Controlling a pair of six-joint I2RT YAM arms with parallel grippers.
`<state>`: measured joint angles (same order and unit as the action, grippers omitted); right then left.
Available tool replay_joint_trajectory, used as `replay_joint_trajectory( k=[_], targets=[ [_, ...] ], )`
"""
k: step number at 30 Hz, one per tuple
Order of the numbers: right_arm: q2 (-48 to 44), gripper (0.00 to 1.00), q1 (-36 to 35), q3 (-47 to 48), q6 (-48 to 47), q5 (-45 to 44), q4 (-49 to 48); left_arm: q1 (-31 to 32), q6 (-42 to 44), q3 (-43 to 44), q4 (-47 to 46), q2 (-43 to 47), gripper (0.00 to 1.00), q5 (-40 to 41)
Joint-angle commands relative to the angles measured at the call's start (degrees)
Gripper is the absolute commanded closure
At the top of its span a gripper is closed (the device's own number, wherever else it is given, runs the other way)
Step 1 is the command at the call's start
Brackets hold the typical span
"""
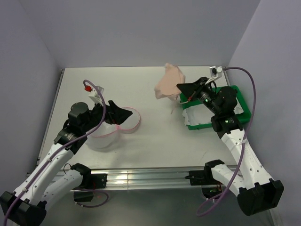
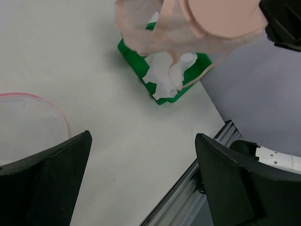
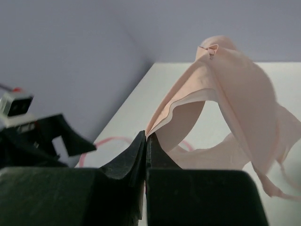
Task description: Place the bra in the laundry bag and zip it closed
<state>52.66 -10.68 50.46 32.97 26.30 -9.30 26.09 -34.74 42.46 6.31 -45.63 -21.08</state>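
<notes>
The pale pink-beige bra point(image 1: 169, 83) hangs above the table at the back right, beside the green tray. My right gripper point(image 1: 180, 87) is shut on it, and the right wrist view shows the jaws point(image 3: 146, 137) pinched together on one folded edge while the rest of the bra point(image 3: 235, 89) drapes down beyond. The white mesh laundry bag point(image 1: 109, 134) with its pink zip rim point(image 1: 134, 123) lies at the left. My left gripper point(image 1: 120, 115) hovers over the bag's right side, open and holding nothing. In the left wrist view, the left gripper point(image 2: 143, 165) frames bare table beside the bag's rim point(image 2: 51, 107).
A green tray point(image 1: 235, 96) with white fabric point(image 2: 162, 77) in it sits at the right, under my right arm. The metal rail point(image 1: 141, 176) runs along the table's near edge. Grey walls close in the back and both sides.
</notes>
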Motion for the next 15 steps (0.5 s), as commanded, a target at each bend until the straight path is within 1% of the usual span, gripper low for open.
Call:
replay_joint_trajectory(
  k=[1,2,3,4,5,6,7,8,9,13,15],
  targets=[
    [-1.15,1.00,-3.64,-0.35,-2.64,5.70,4.10,0.11,-2.87,2.19,-4.37,0.01,0.01,0.86],
    [-1.42,0.96,-4.17,-1.66,-3.00,4.90,5.51,0.11,-3.14,2.10,-4.20,-0.42,0.01,1.13],
    [-1.86,0.91,-4.44,-5.16,-3.87,4.03,8.31,0.19,-3.14,1.84,-4.02,-0.69,0.01,1.56],
    [-2.65,0.68,-4.44,-7.02,-4.31,2.02,9.29,0.19,-3.14,1.84,-3.76,-1.13,0.01,1.66],
    [-3.18,0.54,-4.44,-8.95,-4.75,0.17,11.82,0.11,-3.31,1.84,-3.41,-2.18,0.01,1.92],
    [-3.79,0.40,-4.44,-11.76,-6.15,-1.94,16.46,0.19,-3.32,2.01,-2.88,-2.80,0.01,2.44],
    [-5.54,0.20,-4.44,-13.18,-6.25,-5.96,17.99,0.19,-3.49,2.10,-2.79,-3.32,0.01,2.62],
    [-6.60,0.14,-4.53,-14.76,-6.25,-7.31,18.96,0.11,-3.84,2.28,-2.70,-4.72,0.01,2.71],
    [-8.87,0.12,-4.61,-16.95,-5.99,-7.93,20.10,0.11,-4.28,2.54,-2.79,-5.52,0.01,2.62],
    [-11.88,0.12,-4.97,-18.99,-5.28,-8.99,18.80,0.98,-6.82,2.19,-5.77,-10.69,0.01,2.18],
    [-11.27,0.14,-5.14,-18.73,-5.29,-9.60,16.96,2.29,-7.10,3.06,-7.52,-13.16,0.01,3.15]
  ],
)
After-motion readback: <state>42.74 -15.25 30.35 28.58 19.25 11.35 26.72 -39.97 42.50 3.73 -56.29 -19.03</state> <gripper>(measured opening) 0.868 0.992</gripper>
